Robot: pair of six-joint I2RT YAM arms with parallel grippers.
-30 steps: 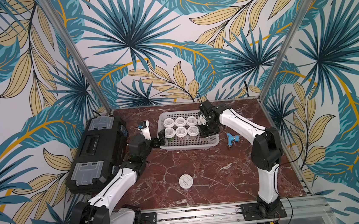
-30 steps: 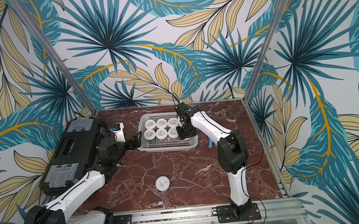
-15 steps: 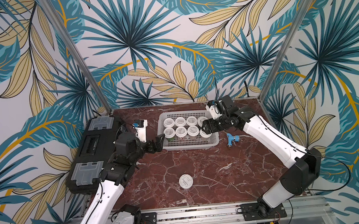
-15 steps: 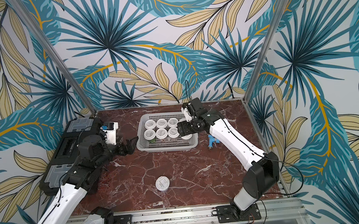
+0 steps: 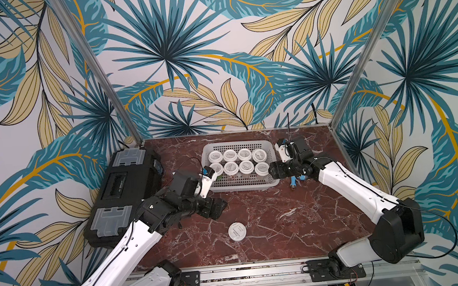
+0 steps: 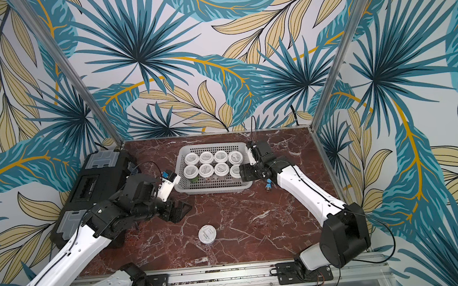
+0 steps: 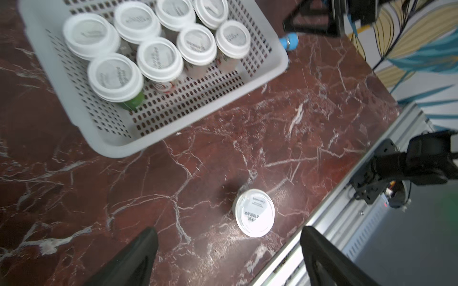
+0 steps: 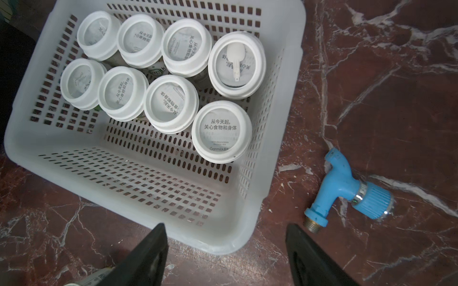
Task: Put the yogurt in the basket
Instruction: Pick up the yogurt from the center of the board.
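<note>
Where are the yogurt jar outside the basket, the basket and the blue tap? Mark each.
yogurt jar outside the basket (image 5: 237,231): in a top view, lid centre.
basket (image 8: 218,237): right wrist view, near rim.
blue tap (image 8: 339,183): right wrist view, its body.

Both top views are evenly and brightly lit by soft, diffuse light; only faint shadows are cast on the table; the corner posts are splayed outward by the wide lens. The left wrist view is smeared by blur; a soft shadow is thrown beside the jar, toward the basket. The right wrist view is sharp; print on the lids can be read.
</note>
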